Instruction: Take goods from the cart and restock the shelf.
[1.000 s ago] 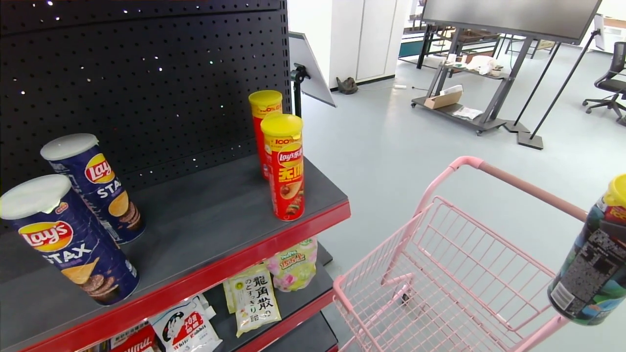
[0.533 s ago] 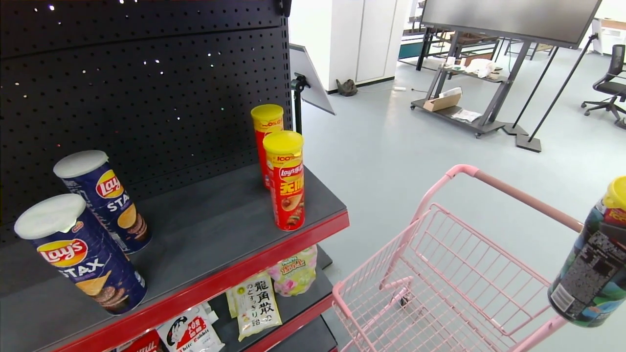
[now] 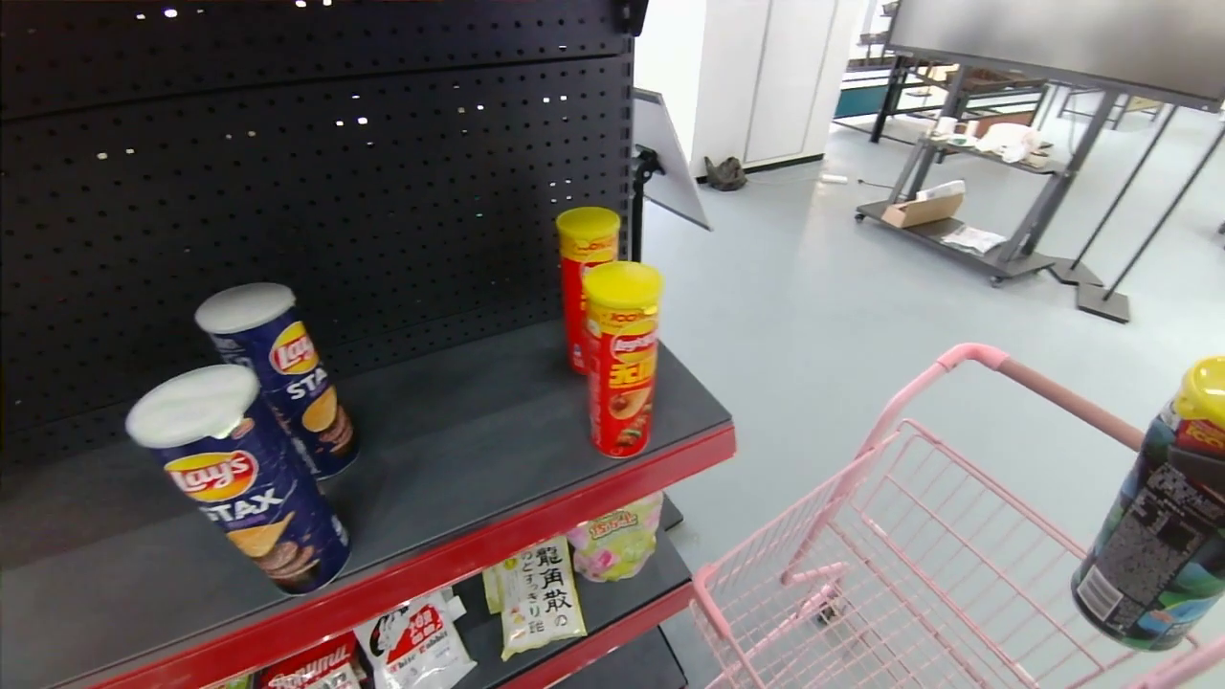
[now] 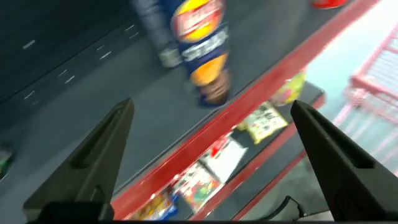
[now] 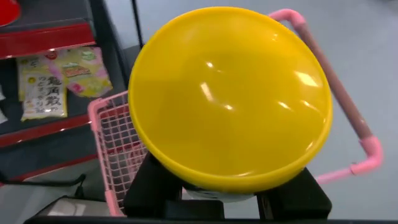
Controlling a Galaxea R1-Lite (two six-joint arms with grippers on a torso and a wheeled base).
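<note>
My right gripper (image 5: 227, 191) is clamped around a tall dark-printed cardboard can with a yellow plastic lid (image 3: 1163, 517), holding it upright so it can be set down standing. It hangs well right of the dark grey shelf board with the red front lip (image 3: 459, 440), where the pink wire cart (image 3: 1053, 390) stands. Red yellow-lidded cans (image 3: 622, 364) occupy the board's right end and blue white-lidded cans (image 3: 239, 478) its middle, so the bare stretch to their left seems the likely spot. My left gripper (image 4: 214, 168) hovers in front of the board, spread wide and empty.

Left gripper (image 4: 211, 106): fingers (image 4: 99, 155) spread wide apart, angled downward. Right gripper (image 5: 227, 193): fingers (image 5: 155, 190) closed on the sides of a yellow-lidded chip can (image 5: 230, 93), held nearly upright.
</note>
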